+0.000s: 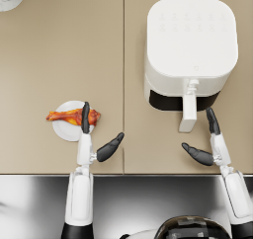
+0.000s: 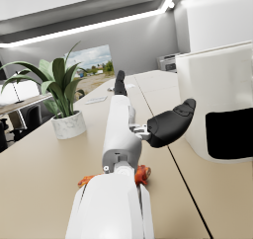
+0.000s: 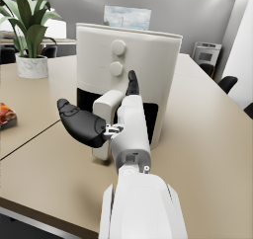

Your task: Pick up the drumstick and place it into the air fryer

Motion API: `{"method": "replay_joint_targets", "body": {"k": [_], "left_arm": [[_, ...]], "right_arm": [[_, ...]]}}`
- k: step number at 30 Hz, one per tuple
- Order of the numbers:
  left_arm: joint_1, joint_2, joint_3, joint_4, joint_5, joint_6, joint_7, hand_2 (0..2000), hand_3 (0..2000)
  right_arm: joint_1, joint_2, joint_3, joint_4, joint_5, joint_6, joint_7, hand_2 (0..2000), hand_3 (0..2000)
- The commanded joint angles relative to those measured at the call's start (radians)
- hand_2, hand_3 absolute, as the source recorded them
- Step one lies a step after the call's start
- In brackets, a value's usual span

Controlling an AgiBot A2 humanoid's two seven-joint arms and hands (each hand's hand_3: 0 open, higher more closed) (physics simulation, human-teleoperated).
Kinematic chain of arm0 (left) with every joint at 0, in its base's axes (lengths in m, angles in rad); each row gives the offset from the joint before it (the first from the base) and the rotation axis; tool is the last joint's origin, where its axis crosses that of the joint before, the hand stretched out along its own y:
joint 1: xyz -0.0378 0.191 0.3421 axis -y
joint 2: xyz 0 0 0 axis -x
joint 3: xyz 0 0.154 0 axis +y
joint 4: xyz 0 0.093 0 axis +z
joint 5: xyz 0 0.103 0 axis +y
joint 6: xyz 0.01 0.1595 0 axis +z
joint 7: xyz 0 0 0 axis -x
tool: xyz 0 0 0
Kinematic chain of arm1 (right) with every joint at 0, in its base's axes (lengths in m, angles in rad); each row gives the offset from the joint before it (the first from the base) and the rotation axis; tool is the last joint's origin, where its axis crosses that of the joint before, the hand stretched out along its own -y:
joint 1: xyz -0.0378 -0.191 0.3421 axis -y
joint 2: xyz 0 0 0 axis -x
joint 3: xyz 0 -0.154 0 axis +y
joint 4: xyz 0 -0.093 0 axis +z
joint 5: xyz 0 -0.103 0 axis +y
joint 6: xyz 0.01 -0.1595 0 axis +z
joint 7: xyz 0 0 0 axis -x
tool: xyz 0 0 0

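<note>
We see left hand [image 1: 94, 137] spread, empty, fingers over drumstick [image 1: 72, 116]; drumstick lies left-right across plate [image 1: 63, 130]; right hand [image 1: 209, 141] spread near fryer [image 1: 190, 50].

We count one drumstick [image 1: 73, 116], lying on one white plate [image 1: 63, 129]. We see one air fryer [image 1: 190, 50] with one handle [image 1: 188, 112]. Two hands show: the left hand [image 1: 96, 138] and the right hand [image 1: 208, 141]. One potted plant [image 2: 58, 96] stands on the tabletop [image 1: 49, 60]. In the right wrist view we count two round knobs [image 3: 117, 47] on the fryer's front.
</note>
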Motion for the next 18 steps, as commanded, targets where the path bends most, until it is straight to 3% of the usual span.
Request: {"method": "replay_joint_targets", "body": {"k": [1,17,18], "left_arm": [[0.049,0.005,-0.045,0.047,0.045,0.0,0.0,0,0],[0.134,0.019,-0.158,0.168,0.767,0.0,0.0,0,0],[0.141,0.019,-0.164,0.174,0.813,-0.098,-0.042,0,0]], "right_arm": [[0.015,-0.011,0.017,-0.035,0.008,0.0,0.0,0,0],[-0.004,-0.041,0.0,-0.114,0.03,0.0,0.0,0,0],[-0.003,-0.044,-0.004,-0.108,0.03,0.0,0.0,0,0]]}}
